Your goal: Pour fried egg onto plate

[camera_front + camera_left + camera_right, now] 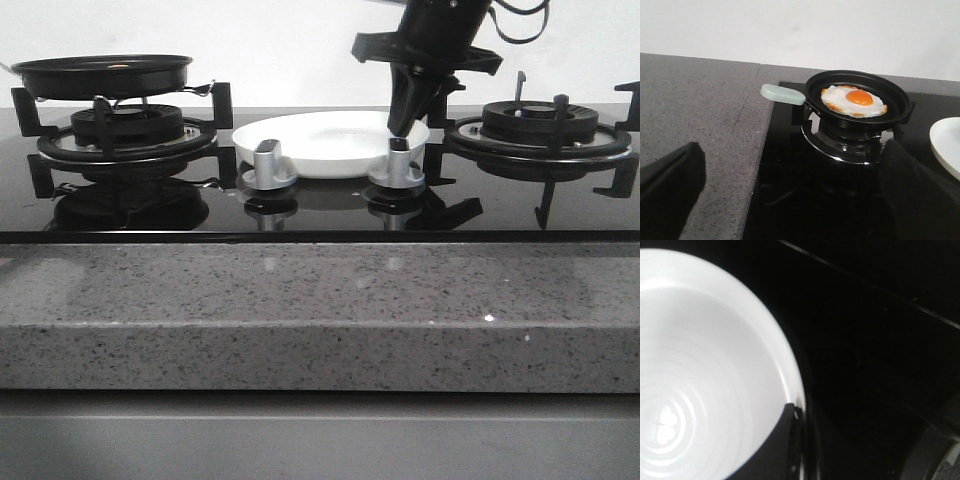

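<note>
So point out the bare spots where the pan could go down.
Free: grey counter left of the frying pan, and the right burner. Crowded: the middle, where the plate, two knobs and right gripper sit close together.

The right arm is matt black throughout, its wrist a flat, angular black bracket with a thin black cable looping out beside it, and below it the right pincer (403, 118) narrows to slim, dark, tapered fingers. In the left wrist view the left pincer (790, 200) shows as two broad, rounded black fingers (670, 195) with a dull, soft-looking surface and no markings or screws to be made out. In the right wrist view only a dark, blurred finger (777, 450) shows.
</note>
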